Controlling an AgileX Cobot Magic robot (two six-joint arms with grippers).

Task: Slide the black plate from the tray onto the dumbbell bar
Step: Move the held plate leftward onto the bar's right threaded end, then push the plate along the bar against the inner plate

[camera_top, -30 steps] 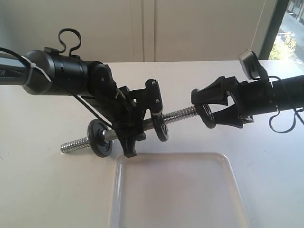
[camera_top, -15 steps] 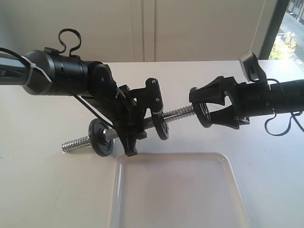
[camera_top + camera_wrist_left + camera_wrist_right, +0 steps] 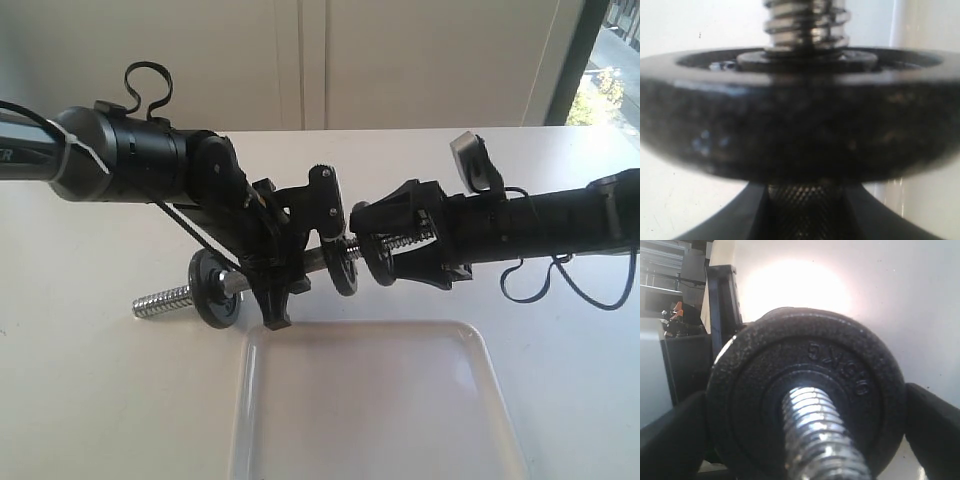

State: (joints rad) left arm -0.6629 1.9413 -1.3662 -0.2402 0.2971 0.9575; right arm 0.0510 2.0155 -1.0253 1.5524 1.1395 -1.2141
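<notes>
My left gripper is shut on the knurled middle of the dumbbell bar and holds it above the table, tilted up to the right. One black disc sits on the bar's left part, another just right of my left gripper. My right gripper is shut on the black plate, which is threaded over the bar's right screw end, close to the inner disc. In the right wrist view the bar's threads pass through the plate, with fingers at its edges. The white tray lies empty below.
The left wrist view is filled by a disc with the knurled bar between the jaws. A white wall with cabinet doors stands behind the table. A window is at the far right.
My right gripper has moved left with the black plate, sliding it over the threaded end and along the bar toward the inner disc. The left arm and bar stay put.
</notes>
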